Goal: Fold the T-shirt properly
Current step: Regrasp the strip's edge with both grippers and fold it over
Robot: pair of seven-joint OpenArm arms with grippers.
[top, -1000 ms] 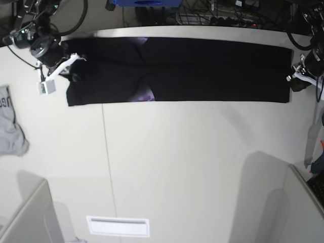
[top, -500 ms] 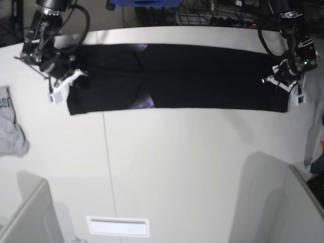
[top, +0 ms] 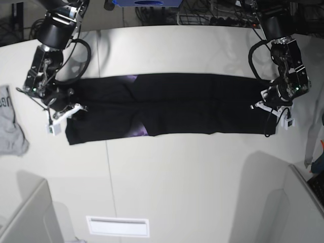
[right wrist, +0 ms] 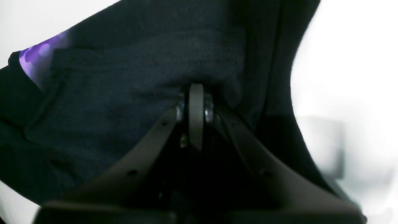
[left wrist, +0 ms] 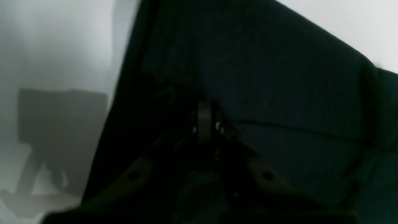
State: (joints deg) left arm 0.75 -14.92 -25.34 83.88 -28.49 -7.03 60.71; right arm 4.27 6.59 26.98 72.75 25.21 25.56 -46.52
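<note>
The black T-shirt (top: 192, 104) lies folded into a long band across the white table (top: 177, 177). Bits of purple print peek out at its left-centre (top: 140, 132). My right gripper (top: 68, 108), on the left of the base view, is shut on the shirt's left end. The right wrist view shows the gripper (right wrist: 196, 102) pinching black cloth (right wrist: 124, 102), with purple print (right wrist: 34, 59) at the left. My left gripper (top: 267, 106) is shut on the shirt's right end. In the left wrist view the gripper (left wrist: 204, 123) is closed on dark cloth (left wrist: 279, 93).
A small grey garment with dark lettering (top: 10, 126) lies at the table's left edge. A white rectangular plate (top: 118, 226) sits near the front. Grey partitions stand at the front left (top: 25, 217) and front right (top: 298, 212). Cables (top: 212, 17) run behind the table.
Both grippers have pulled the shirt band toward the front of the table. The arms now reach further over the table, each still holding its end.
</note>
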